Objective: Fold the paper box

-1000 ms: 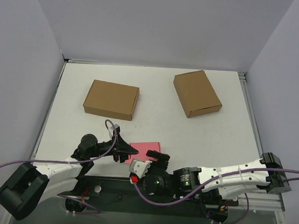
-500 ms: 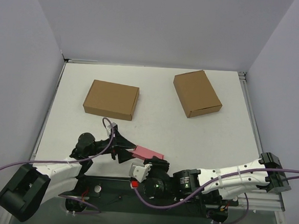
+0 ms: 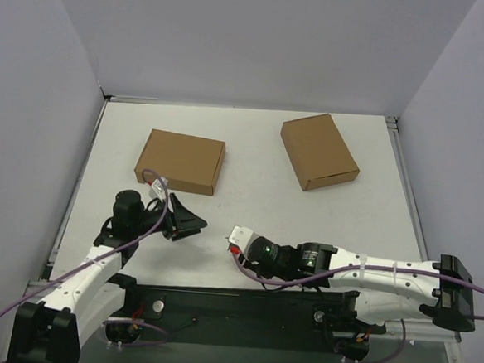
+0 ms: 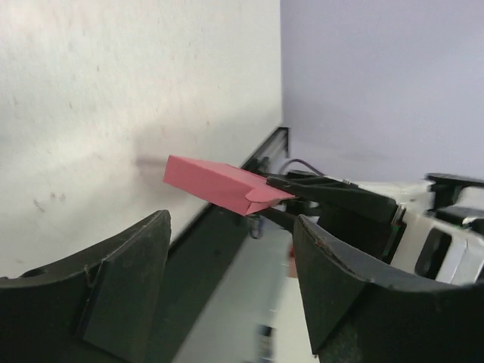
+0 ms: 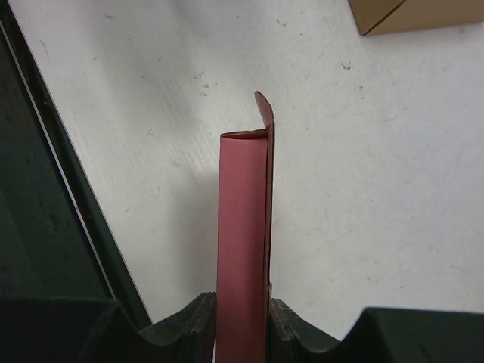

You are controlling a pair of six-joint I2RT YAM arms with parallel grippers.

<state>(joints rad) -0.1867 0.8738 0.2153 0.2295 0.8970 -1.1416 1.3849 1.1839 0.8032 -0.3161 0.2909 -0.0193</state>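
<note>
Left gripper has let go and backed off to the left of where it worked a second ago. Its jaws stand wide and empty, and the left wrist view looks out between them at the work. Pink paper box is now carried by one arm only. It hangs clear of the table, casting a shadow there, near the front edge between the two arms. It reads as a shallow box with one end flap sticking out. A second ago it lay flat and pink from above; now it is turned edge-on and can't be made out in the top view. Right gripper has come down, jaws narrow, pinching the box at one end. Judgement: a regrip step, with the box already opened into shape and the flaps untucked. Left brown box and right brown box sit well apart at the back, out of the way. Black rail lies close under the work, the only likely snag.
</note>
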